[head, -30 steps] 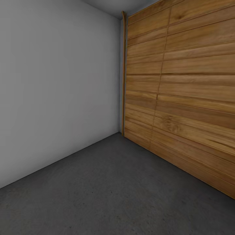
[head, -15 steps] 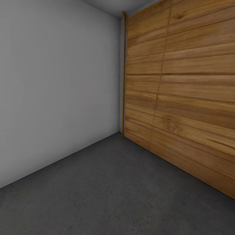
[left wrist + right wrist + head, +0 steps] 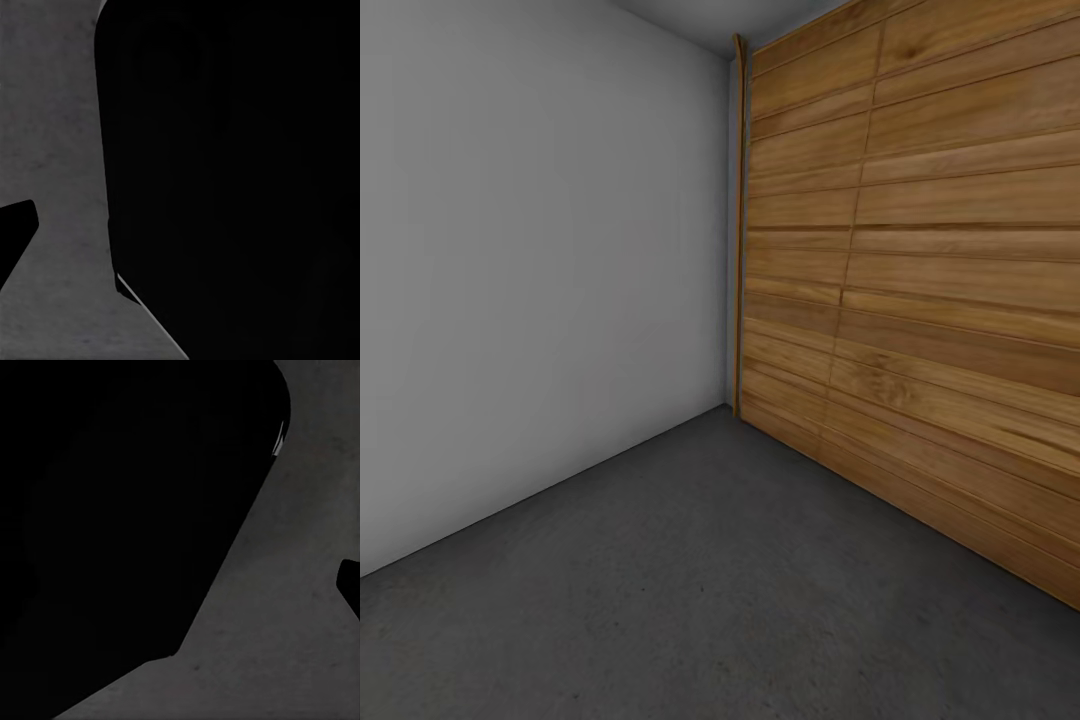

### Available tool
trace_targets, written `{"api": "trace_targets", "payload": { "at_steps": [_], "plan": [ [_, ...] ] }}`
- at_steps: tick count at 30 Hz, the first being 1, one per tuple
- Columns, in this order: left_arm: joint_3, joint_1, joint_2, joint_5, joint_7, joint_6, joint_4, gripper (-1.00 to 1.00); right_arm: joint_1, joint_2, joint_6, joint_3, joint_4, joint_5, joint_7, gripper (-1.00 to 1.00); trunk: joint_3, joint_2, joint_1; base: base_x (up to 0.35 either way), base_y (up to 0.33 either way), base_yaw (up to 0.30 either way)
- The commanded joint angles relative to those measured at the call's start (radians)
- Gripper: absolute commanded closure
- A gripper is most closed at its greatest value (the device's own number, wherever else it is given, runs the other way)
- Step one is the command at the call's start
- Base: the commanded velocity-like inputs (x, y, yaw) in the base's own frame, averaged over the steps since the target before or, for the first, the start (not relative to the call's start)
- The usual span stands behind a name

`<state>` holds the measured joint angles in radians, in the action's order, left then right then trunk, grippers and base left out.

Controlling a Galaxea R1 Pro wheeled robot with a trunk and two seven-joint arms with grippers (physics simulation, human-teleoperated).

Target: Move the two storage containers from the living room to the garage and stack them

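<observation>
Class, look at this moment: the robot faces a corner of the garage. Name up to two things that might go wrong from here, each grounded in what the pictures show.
1. The head view frames the grey wall, the plank door and dark floor, with no container or hand in it, so any set-down now would likely go unwatched.
2. Large dark shapes block much of both wrist views, leaving slivers of floor; judging clearance from them seems unreliable.

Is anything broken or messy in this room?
No, nothing stands out. The plank door looks whole and shut, the grey wall is unmarked, and the dark floor shows no spill or damage.
</observation>
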<state>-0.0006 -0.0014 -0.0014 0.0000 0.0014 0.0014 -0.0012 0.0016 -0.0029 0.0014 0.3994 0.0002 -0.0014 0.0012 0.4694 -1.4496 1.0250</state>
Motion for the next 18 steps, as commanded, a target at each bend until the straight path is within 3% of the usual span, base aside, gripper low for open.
{"api": "trace_targets", "payload": {
  "at_steps": [1, 18],
  "plan": [
    [0.0, 0.0, 0.0, 0.0, 0.0, 0.0, 0.0, -1.0, 0.0, 0.0, 0.0, 0.004, 0.0, 0.0, 0.0, -1.0, 0.001, 0.0, 0.0, 0.0, 0.0, 0.0],
    [-0.001, 0.0, 0.001, 0.0, 0.0, 0.0, 0.001, -1.0, 0.0, 0.0, 0.0, 0.004, 0.0, 0.003, 0.0, -1.0, 0.001, 0.0, 0.0, 0.0, 0.0, 0.0]
  ]
}}
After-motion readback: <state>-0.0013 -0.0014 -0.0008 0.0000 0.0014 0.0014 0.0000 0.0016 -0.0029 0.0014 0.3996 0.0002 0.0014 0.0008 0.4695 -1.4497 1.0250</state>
